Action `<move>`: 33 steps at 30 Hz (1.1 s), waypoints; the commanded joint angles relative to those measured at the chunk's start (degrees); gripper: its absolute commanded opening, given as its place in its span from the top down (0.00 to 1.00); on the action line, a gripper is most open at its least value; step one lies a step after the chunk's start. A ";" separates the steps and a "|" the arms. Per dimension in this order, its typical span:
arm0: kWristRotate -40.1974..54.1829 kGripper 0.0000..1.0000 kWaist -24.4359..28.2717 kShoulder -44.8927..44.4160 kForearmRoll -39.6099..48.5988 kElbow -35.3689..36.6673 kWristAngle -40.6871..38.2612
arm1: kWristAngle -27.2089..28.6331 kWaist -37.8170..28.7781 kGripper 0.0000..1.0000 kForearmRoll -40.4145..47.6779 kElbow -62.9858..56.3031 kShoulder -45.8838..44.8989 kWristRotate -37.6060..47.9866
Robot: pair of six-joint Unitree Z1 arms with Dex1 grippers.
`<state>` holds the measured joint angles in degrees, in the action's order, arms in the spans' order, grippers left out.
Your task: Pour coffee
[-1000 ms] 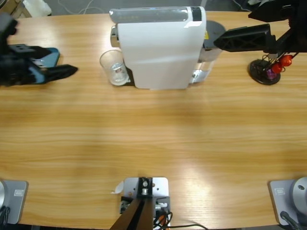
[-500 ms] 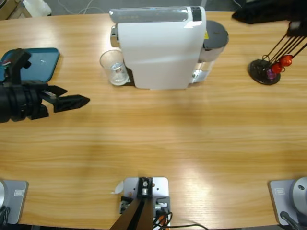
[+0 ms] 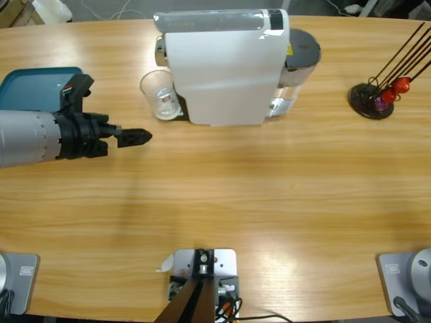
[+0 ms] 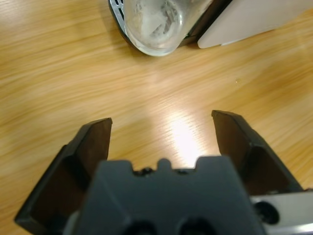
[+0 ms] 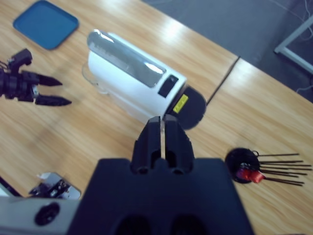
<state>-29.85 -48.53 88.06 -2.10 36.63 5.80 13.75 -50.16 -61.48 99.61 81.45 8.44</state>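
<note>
The clear tumbler (image 3: 160, 95), standing beside the white coffee machine (image 3: 219, 67) near the desk's far edge, lies just ahead of the left gripper (image 3: 137, 136), jaws apart, while the right gripper (image 5: 162, 142), jaws together, hangs high above.

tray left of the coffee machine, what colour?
Teal blue. The tray shows best in the right wrist view, lying flat with nothing on it.

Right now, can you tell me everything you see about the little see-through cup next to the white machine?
The clear cup is a small round tumbler that looks like glass or plastic. It stands upright on a dark tray at the left side of the white coffee machine, close against it. Any liquid inside is too faint to tell. Nothing holds it: the left tool is open, pointing toward it, with bare table between them.
</note>
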 commanded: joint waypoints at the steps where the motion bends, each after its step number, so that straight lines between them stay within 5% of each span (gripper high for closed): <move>1: -0.45 0.00 -1.14 3.07 -1.07 -0.05 1.99 | -7.23 8.31 1.00 -12.33 17.39 10.94 0.67; 12: -1.00 0.02 -2.53 9.52 -2.68 0.20 3.96 | -9.95 11.23 1.00 -9.71 21.80 25.94 0.98; 33: -0.91 0.02 -2.53 12.49 -6.60 1.52 4.69 | -14.44 13.04 1.00 -8.39 20.10 28.84 0.17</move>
<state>-30.06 -50.59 98.48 -8.10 38.22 9.39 2.35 -38.13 -70.50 121.24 106.91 8.80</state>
